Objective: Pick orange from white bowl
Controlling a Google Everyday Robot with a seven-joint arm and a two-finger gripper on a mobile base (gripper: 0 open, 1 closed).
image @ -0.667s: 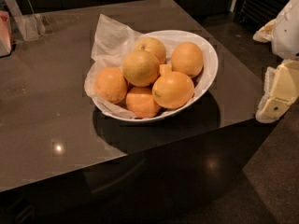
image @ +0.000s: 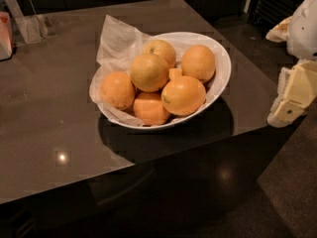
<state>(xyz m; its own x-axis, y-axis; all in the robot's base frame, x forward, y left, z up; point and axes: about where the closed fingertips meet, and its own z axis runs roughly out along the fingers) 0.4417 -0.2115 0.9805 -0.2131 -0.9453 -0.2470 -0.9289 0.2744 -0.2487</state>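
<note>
The white bowl (image: 222,76) sits on the dark table near its front right corner, lined with crumpled white paper (image: 116,41). It holds several round fruits. The orange (image: 148,72), paler and yellowish with a dull skin, lies on top in the middle of the pile. Deeper orange fruits lie around it, at the left (image: 117,89), at the front (image: 183,95) and at the back right (image: 198,62). My gripper (image: 292,95), cream-coloured, hangs off the table's right edge, to the right of the bowl and apart from it.
The dark glossy table (image: 49,128) ends just in front of and to the right of the bowl. A clear holder (image: 32,28) and a reddish object (image: 5,33) stand at the far left. The white arm body (image: 302,26) is at the upper right.
</note>
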